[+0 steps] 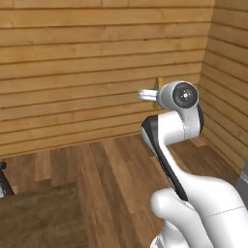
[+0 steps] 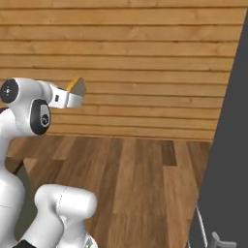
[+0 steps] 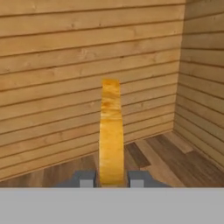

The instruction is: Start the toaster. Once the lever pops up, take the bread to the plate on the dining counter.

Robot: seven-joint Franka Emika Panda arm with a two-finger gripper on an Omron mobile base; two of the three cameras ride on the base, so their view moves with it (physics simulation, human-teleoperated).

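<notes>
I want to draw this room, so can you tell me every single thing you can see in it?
bread: one, golden-tan slice seen edge-on, clamped between the gripper's fingers and held up in the air.
wall: wooden planks, light brown, straight ahead, with a corner to the right.
floor: brown wooden boards, below the wall.
dark panel: one, dark grey, at the right edge of the right base view.
arm: one, white with dark joints.
gripper: one, grey fingers, shut on the bread.
</notes>
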